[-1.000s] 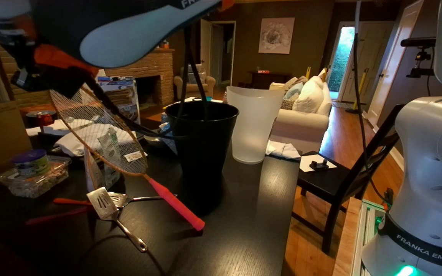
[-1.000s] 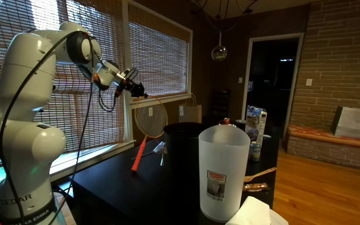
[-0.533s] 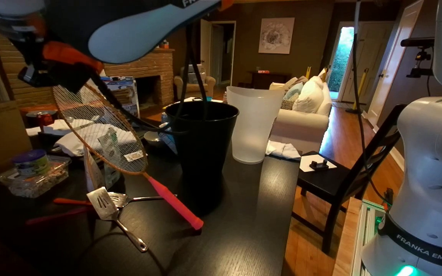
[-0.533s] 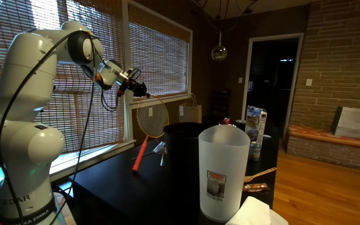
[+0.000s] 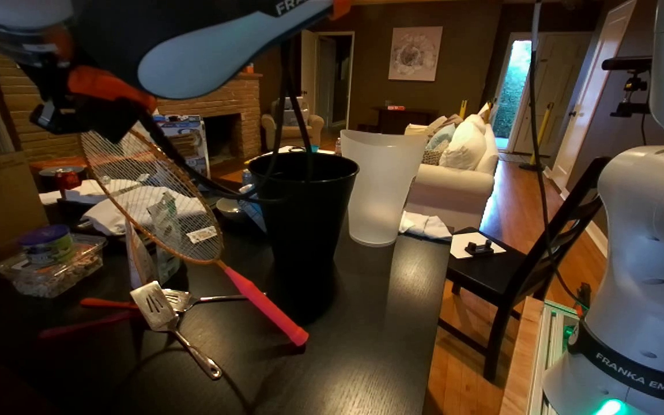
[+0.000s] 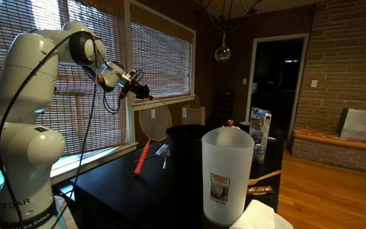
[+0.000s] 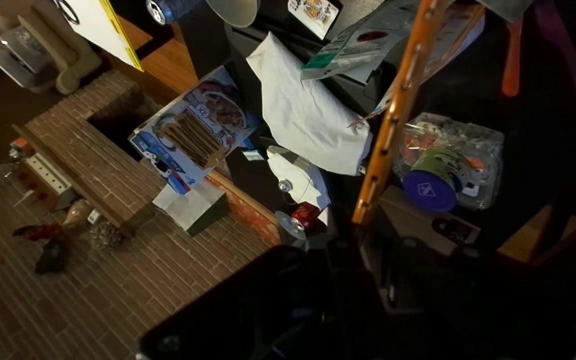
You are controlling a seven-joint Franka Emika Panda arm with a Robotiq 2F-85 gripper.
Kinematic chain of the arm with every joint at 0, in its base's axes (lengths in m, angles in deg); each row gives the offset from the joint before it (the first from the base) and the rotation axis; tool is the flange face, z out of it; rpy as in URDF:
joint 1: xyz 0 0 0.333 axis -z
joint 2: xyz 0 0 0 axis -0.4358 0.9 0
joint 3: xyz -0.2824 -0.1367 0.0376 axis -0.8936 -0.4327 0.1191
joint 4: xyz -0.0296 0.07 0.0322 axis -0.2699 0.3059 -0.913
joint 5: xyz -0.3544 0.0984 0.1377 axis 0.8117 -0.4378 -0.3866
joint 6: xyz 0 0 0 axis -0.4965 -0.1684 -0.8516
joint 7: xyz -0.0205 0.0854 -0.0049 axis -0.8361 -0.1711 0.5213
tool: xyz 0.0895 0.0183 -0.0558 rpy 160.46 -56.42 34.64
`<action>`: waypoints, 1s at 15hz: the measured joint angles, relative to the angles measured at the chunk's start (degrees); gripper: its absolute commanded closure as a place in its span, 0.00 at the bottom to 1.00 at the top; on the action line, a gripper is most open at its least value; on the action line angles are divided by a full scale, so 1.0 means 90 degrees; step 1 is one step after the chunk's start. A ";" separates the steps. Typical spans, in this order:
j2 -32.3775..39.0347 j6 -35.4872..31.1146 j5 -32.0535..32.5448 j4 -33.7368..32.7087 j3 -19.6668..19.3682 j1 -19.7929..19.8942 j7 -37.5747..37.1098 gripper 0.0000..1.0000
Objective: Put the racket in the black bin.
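My gripper (image 6: 150, 96) is shut on the top rim of the racket (image 6: 155, 121), whose orange frame (image 7: 393, 115) runs up from between the dark fingers in the wrist view. The racket hangs tilted, head up, its red handle (image 5: 263, 305) pointing down toward the table. The handle's end is very near the tabletop; whether it touches I cannot tell. The black bin (image 5: 309, 225) stands upright beside the racket, its mouth facing up and its inside dark. In an exterior view the racket head overlaps the left edge of the bin (image 6: 184, 156). The fingertips are mostly in shadow.
A translucent white bin (image 5: 379, 196) stands right beside the black one. Metal spatulas (image 5: 155, 305) lie by the racket handle. A clear food box (image 5: 61, 268) with a purple-lidded tub and a white cloth (image 5: 147, 207) sit behind. A black cable (image 5: 193, 184) loops in front of the black bin.
The gripper and racket head have shifted slightly to the right in both exterior views, mostly in the first half second. The handle end has hardly moved. Both bins are unchanged.
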 measured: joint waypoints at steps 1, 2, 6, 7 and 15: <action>0.0007 0.0001 0.0000 0.0000 0.0019 0.0010 0.0000 0.97; 0.0007 0.0000 0.0000 -0.0002 0.0032 0.0015 0.0000 0.97; -0.0025 0.0001 0.0031 -0.0172 0.0037 0.0036 0.0062 0.97; -0.0036 0.0001 0.0034 -0.0232 0.0039 0.0044 0.0106 0.97; -0.0049 0.0007 0.0034 -0.0374 0.0051 0.0128 0.0332 0.97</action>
